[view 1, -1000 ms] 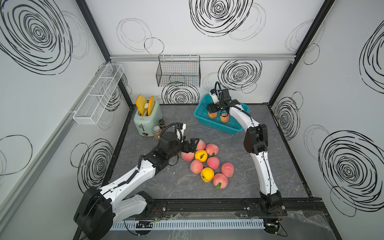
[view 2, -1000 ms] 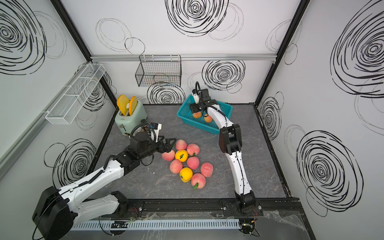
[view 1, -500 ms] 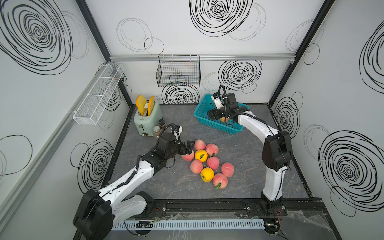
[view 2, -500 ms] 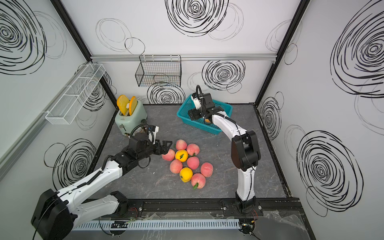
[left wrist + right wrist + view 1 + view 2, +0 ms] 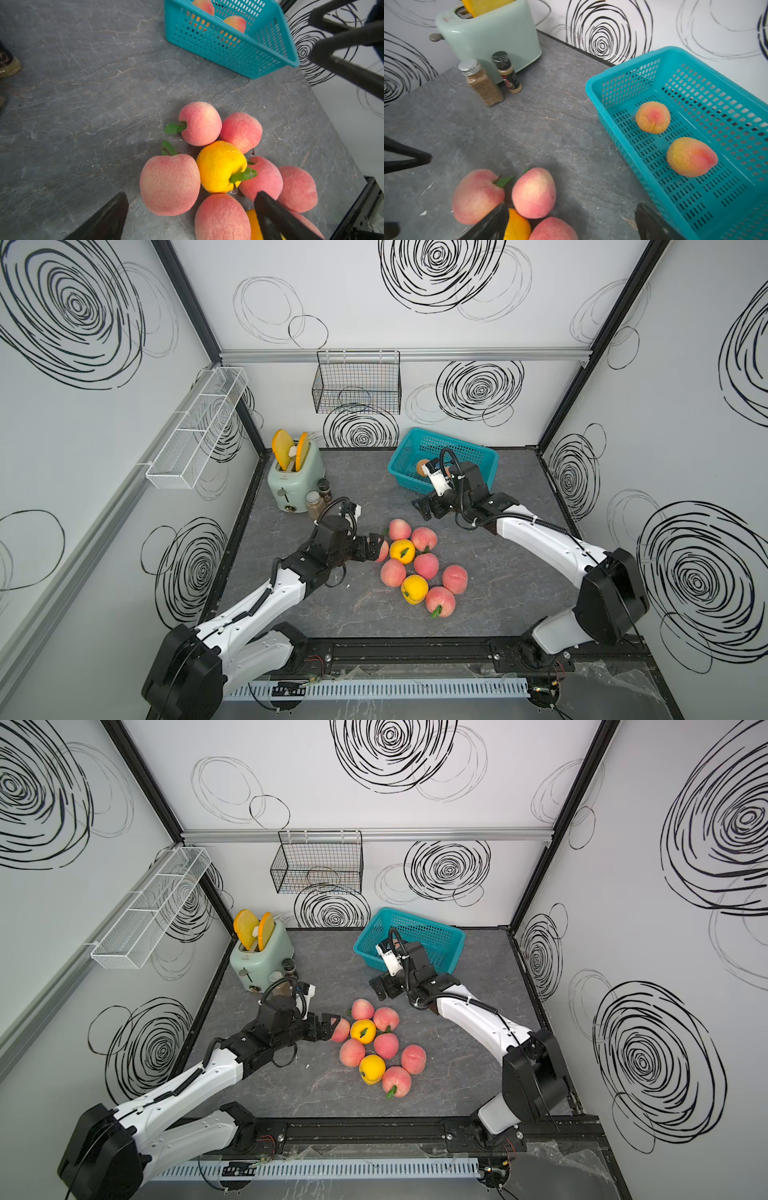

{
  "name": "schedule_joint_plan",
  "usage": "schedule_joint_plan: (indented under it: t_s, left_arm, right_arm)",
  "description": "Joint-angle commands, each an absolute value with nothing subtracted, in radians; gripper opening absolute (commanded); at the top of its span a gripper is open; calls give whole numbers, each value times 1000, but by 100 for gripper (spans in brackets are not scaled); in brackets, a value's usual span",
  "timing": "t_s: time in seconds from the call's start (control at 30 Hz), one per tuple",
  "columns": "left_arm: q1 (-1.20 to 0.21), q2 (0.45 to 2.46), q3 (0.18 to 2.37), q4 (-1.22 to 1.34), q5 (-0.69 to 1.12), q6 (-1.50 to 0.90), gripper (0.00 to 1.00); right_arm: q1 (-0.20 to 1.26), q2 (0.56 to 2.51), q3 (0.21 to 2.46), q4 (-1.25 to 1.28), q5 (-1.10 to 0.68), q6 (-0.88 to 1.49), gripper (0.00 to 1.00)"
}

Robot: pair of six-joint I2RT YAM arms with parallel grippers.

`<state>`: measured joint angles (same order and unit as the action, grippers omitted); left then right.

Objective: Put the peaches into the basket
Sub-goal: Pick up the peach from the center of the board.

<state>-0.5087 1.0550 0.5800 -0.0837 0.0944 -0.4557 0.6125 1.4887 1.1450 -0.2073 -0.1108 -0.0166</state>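
Several pink-red peaches (image 5: 426, 565) and two yellow ones (image 5: 402, 551) lie bunched mid-table. The turquoise basket (image 5: 457, 452) stands at the back with two orange-blush peaches (image 5: 652, 117) (image 5: 691, 156) inside. My left gripper (image 5: 374, 549) (image 5: 328, 1027) is open at the pile's left edge. In the left wrist view its fingers straddle the nearest pink peach (image 5: 169, 184) without touching it. My right gripper (image 5: 428, 508) (image 5: 384, 986) hangs open and empty over bare table between the basket (image 5: 596, 87) and the pile.
A mint toaster (image 5: 293, 479) holding orange slices stands back left with two spice jars (image 5: 314, 504) (image 5: 324, 487) beside it. A black wire basket (image 5: 357, 387) hangs on the back wall, and a white mesh rack (image 5: 195, 427) on the left wall.
My right gripper has pulled back out of the basket toward the pile and opened wide. My left gripper has edged in around the leftmost peach.
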Motion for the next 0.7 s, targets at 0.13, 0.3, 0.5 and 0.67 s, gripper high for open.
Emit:
schedule_joint_plan:
  t_s: [0.13, 0.3, 0.5, 0.67]
  left_arm:
    - [-493, 1092, 554, -28, 121, -479, 98]
    - [-491, 1141, 549, 1, 128, -485, 98]
    - [-494, 1197, 552, 36, 138, -492, 98]
    - [-498, 1248, 557, 62, 129, -500, 98]
  right_arm:
    - [713, 1388, 990, -163, -94, 31, 99]
    - [768, 1361, 897, -119, -100, 56, 99]
    - [807, 1351, 832, -94, -80, 42, 99]
    - [815, 1304, 769, -28, -137, 26, 100]
